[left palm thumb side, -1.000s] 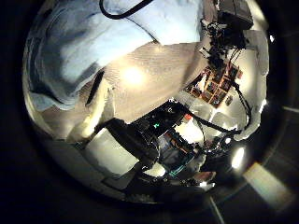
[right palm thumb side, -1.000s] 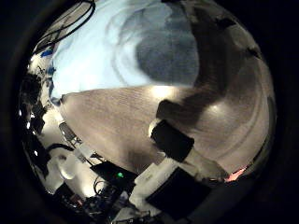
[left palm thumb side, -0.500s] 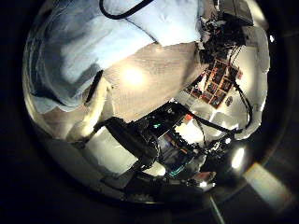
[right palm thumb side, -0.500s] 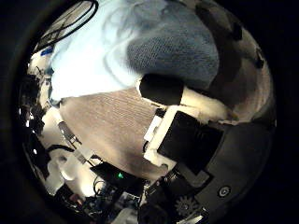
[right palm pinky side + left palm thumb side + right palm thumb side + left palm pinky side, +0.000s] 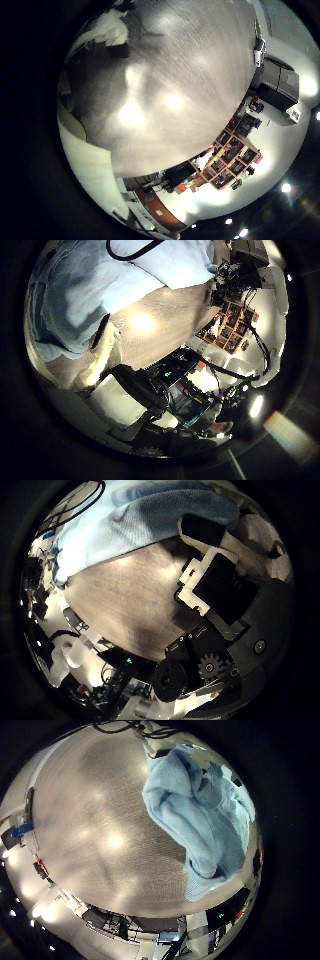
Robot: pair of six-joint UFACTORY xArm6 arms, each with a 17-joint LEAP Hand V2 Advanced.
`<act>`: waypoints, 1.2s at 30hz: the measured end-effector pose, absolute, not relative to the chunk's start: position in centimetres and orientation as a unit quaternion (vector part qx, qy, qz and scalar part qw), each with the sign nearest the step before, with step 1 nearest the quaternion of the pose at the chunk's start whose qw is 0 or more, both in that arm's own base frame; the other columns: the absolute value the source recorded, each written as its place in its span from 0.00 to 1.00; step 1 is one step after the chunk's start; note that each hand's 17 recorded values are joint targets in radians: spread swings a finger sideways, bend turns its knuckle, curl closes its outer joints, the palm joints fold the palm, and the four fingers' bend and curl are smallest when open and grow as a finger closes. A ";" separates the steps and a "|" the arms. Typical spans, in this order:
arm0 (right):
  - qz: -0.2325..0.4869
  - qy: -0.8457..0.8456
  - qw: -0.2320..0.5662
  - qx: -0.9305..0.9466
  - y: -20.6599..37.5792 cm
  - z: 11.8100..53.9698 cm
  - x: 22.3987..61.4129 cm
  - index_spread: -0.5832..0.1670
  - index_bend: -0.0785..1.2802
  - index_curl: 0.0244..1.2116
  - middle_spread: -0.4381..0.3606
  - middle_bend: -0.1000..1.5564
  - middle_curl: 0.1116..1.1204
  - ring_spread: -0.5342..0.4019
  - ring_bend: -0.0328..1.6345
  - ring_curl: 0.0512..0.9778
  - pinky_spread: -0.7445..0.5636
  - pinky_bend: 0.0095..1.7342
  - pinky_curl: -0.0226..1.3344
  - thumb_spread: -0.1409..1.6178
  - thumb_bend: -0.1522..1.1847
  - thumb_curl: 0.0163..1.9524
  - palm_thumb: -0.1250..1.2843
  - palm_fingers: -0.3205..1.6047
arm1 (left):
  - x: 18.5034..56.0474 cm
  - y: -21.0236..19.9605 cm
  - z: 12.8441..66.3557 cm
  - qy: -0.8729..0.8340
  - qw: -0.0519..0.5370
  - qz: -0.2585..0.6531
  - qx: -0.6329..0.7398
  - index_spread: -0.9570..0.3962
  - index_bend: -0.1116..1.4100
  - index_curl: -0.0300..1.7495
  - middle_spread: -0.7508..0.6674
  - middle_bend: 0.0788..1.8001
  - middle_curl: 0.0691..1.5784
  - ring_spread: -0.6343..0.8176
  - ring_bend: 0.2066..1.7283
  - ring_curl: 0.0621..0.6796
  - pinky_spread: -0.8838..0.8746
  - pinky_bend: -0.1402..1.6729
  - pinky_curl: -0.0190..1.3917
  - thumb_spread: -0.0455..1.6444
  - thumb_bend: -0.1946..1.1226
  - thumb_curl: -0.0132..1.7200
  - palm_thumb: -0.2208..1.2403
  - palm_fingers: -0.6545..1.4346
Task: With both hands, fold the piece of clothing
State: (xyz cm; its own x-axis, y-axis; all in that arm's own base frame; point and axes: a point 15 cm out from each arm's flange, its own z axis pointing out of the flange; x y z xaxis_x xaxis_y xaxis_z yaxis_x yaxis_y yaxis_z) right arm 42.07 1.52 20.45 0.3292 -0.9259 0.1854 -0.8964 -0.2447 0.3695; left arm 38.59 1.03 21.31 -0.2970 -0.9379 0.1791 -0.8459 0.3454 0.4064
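On table [image 5: 90,830] lies crumpled garment [image 5: 200,815]; right hand [image 5: 215,580] beside.

I see the garment [image 5: 200,815] as pale blue, plain, no pattern. The table [image 5: 100,830] under it reads as light tan with a fine woven grain. My right hand's [image 5: 215,590] parts are black and white.
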 end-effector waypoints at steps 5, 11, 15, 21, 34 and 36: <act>-0.034 -0.595 0.199 0.778 -1.0 22.1 41.4 0.45 0.90 0.63 0.40 0.85 0.63 0.35 0.84 0.63 0.41 0.82 0.42 0.68 0.15 0.35 0.82 0.77 | 37.9 -0.1 21.6 -0.807 0.203 -0.107 0.545 0.66 0.25 0.31 0.63 0.05 0.15 0.66 0.21 0.28 0.75 0.19 0.27 0.75 0.14 0.25 0.58 0.41; -0.029 -0.617 0.186 0.765 -3.9 23.9 39.9 0.47 0.92 0.62 0.41 0.86 0.63 0.35 0.85 0.65 0.43 0.81 0.45 0.68 0.13 0.38 0.82 0.76 | 36.7 -1.5 22.0 -0.821 0.202 -0.106 0.523 0.66 0.25 0.31 0.62 0.05 0.15 0.66 0.21 0.28 0.75 0.19 0.27 0.75 0.14 0.25 0.58 0.41; -0.021 -0.622 0.176 0.763 -4.7 25.0 39.6 0.47 0.92 0.62 0.41 0.87 0.63 0.35 0.85 0.66 0.43 0.80 0.47 0.68 0.12 0.39 0.83 0.75 | 36.3 -2.9 22.3 -0.827 0.203 -0.095 0.516 0.67 0.24 0.31 0.62 0.05 0.15 0.66 0.21 0.29 0.75 0.19 0.27 0.75 0.14 0.25 0.58 0.41; 0.001 -0.628 0.154 0.763 -5.0 27.6 39.5 0.48 0.93 0.61 0.41 0.87 0.62 0.35 0.85 0.67 0.44 0.79 0.49 0.68 0.11 0.41 0.82 0.75 | 36.9 -3.6 22.0 -0.825 0.188 -0.083 0.526 0.68 0.20 0.30 0.63 0.05 0.15 0.66 0.22 0.29 0.75 0.20 0.27 0.75 0.14 0.25 0.58 0.40; 0.061 -0.577 0.074 0.811 2.9 33.4 39.9 0.49 0.94 0.60 0.41 0.88 0.61 0.35 0.84 0.69 0.44 0.76 0.55 0.69 0.11 0.45 0.81 0.75 | 37.6 -1.8 18.8 -0.813 0.161 -0.071 0.556 0.69 0.20 0.28 0.64 0.05 0.15 0.67 0.23 0.29 0.75 0.21 0.27 0.75 0.14 0.24 0.58 0.39; 0.067 -0.558 0.067 0.824 5.2 33.8 39.8 0.49 0.94 0.60 0.41 0.88 0.61 0.35 0.84 0.69 0.44 0.76 0.56 0.69 0.11 0.45 0.81 0.75 | 37.6 -1.3 18.8 -0.810 0.162 -0.070 0.559 0.69 0.20 0.28 0.64 0.05 0.15 0.67 0.23 0.29 0.75 0.21 0.27 0.75 0.14 0.24 0.58 0.39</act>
